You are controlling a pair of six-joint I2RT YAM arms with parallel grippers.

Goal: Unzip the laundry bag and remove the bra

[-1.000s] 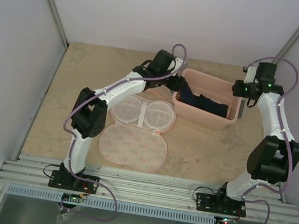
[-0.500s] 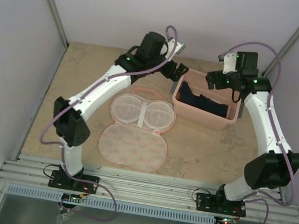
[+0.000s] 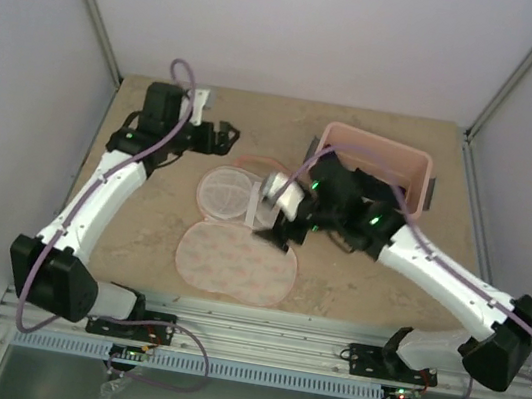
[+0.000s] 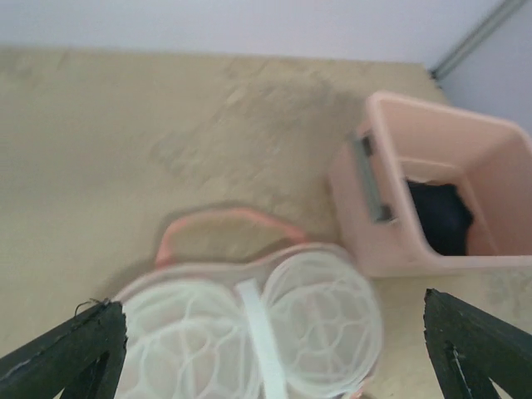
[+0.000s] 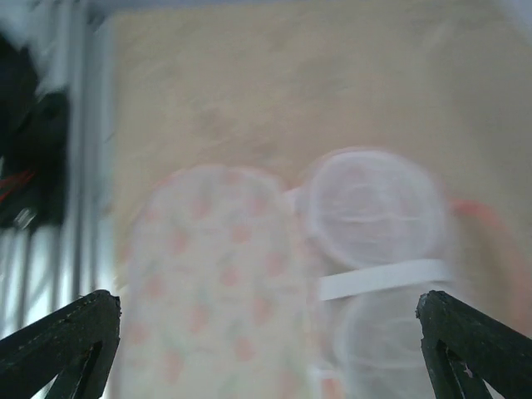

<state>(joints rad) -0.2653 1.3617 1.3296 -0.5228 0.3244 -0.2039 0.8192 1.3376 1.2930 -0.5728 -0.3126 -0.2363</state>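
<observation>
Two halves of the laundry bag [image 3: 236,261] lie spread flat on the mottled beige table [image 3: 259,117], joined along one edge. The near half is soft pale fabric with a small orange-red print. The far half shows two rounded, translucent white mesh domes [image 4: 324,307] with a flat white band [image 4: 253,332] between them and a pink trim loop [image 4: 224,218] curving behind.

The bra [image 4: 440,218] is dark fabric lying inside the rigid, smooth pink plastic tub [image 4: 440,112], just right of the bag. A grey clip handle [image 4: 370,179] sits on the tub's end wall.

The left gripper [image 4: 268,303] is above the table at the far side of the bag. Its jaws are spread wide and hold nothing.

The right gripper [image 5: 264,298] is above the bag, also spread wide with nothing between the black fingers. Its wrist view is blurred, but the fingers are clear of the fabric.
</observation>
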